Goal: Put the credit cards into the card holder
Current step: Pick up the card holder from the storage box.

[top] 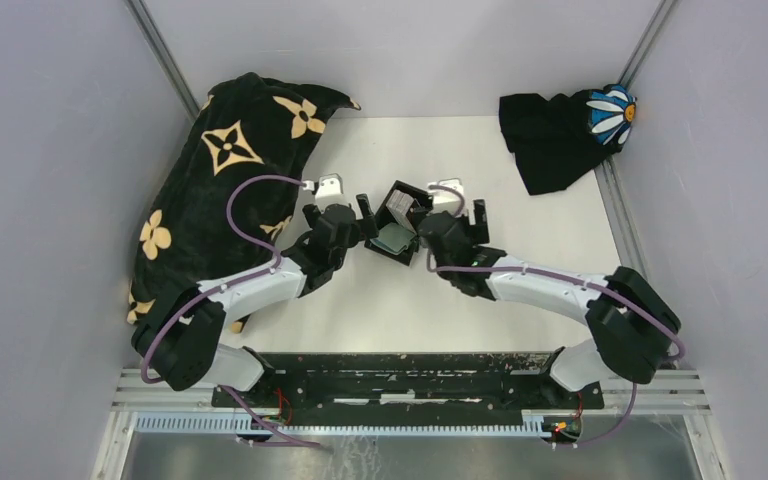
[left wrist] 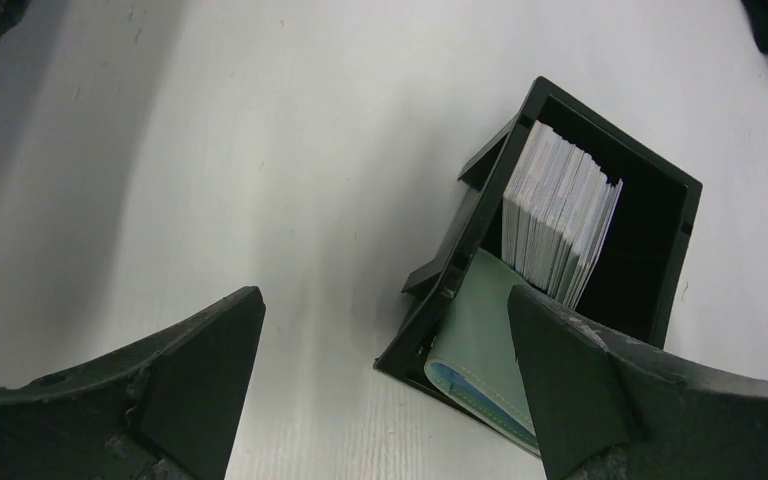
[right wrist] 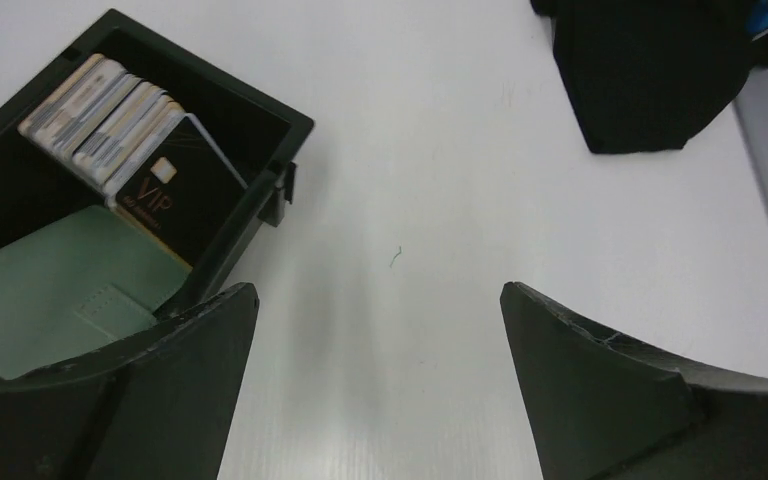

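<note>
A small black open box is in the middle of the table, also in the left wrist view (left wrist: 620, 135) and the right wrist view (right wrist: 210, 70). A stack of credit cards (top: 397, 212) stands on edge inside it (left wrist: 560, 215), fronted by a black card marked VIP (right wrist: 175, 200). The card holder, a grey-green stitched piece (left wrist: 480, 330), lies flat in the box beside them (right wrist: 50, 290). My left gripper (top: 343, 212) is open just left of the box (left wrist: 382, 295). My right gripper (top: 457, 212) is open just right of it, over bare table (right wrist: 379, 290). Neither holds anything.
A big black blanket with tan flowers (top: 220, 190) covers the table's left side. A black cloth with a white daisy (top: 560, 135) lies at the back right corner (right wrist: 640, 80). Grey walls close in both sides.
</note>
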`<control>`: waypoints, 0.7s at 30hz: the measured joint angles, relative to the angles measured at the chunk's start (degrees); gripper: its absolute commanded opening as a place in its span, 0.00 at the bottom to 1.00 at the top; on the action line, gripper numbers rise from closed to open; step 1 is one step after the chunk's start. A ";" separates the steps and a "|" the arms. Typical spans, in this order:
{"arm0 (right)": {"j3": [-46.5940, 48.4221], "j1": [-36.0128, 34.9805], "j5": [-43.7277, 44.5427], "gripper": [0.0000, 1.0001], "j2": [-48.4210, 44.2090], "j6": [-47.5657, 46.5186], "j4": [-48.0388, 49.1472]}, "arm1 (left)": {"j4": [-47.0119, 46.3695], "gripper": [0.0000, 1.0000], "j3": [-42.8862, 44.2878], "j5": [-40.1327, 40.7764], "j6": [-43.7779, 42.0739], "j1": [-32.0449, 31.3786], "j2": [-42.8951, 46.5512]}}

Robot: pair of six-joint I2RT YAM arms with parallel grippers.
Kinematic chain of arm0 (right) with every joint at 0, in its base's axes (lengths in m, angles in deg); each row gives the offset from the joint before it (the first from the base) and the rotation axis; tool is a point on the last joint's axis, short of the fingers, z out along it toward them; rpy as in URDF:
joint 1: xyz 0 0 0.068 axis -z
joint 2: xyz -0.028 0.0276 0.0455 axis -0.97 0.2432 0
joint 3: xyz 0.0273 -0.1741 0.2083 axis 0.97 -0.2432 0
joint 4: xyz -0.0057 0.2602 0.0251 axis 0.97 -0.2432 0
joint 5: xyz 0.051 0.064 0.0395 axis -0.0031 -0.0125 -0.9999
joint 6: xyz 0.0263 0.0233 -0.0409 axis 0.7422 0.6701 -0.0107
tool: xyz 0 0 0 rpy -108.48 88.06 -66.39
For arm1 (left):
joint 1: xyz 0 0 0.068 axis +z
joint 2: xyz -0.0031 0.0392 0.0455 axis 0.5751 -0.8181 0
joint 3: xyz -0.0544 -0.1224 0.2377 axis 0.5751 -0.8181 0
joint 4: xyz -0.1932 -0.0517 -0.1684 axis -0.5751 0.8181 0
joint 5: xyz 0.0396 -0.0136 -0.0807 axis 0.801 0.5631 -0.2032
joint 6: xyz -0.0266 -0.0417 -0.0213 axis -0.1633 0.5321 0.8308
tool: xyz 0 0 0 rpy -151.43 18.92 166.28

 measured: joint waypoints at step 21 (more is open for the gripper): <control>10.47 -7.93 -14.82 0.84 3.08 -16.20 -7.17 | 2.49 0.99 -8.92 10.82 16.44 0.00 10.23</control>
